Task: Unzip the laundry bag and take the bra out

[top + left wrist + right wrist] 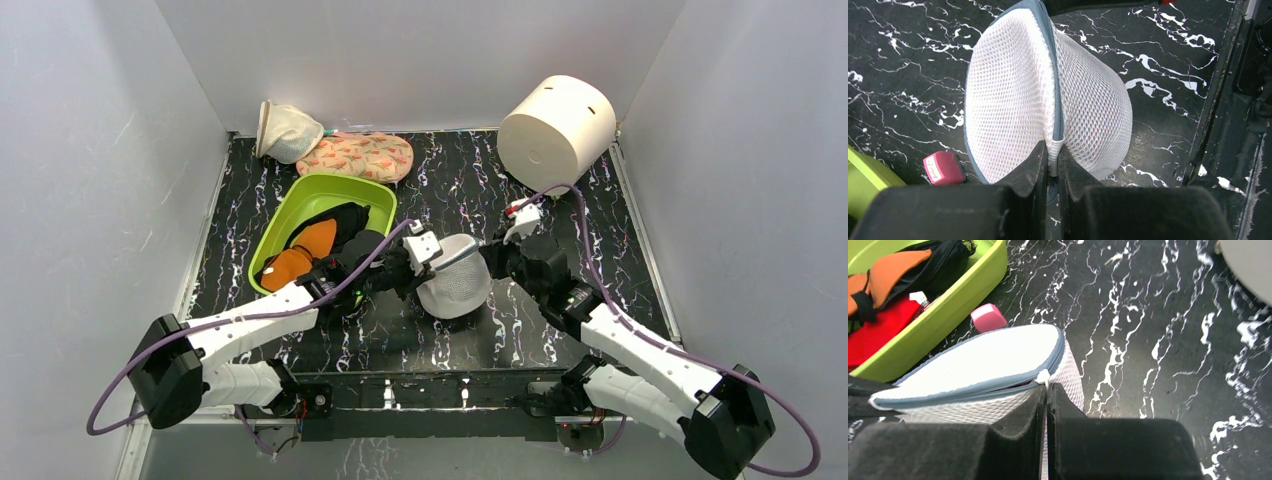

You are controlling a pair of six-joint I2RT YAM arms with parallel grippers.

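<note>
The laundry bag [455, 282], a round white mesh dome with a grey-blue zip line, hangs rim-up above mid-table between both arms. My left gripper [418, 270] is shut on a mesh tab at the zip's end [1053, 150]; the left wrist view shows the bag [1013, 100] bulging to both sides of the zip. My right gripper [492, 258] is shut on the small white zip pull [1043, 376] at the bag's rim [973, 360]. The zip shows a thin slit left of the pull. The bra is hidden.
A lime-green tub [345, 180] with orange and black clothes stands left of the bag. A small pink object [988, 317] lies between tub and bag. At the back stand a big white cylinder [555, 130], a cream mesh pouch [285, 130] and a patterned pad [360, 155]. Grey walls enclose the table.
</note>
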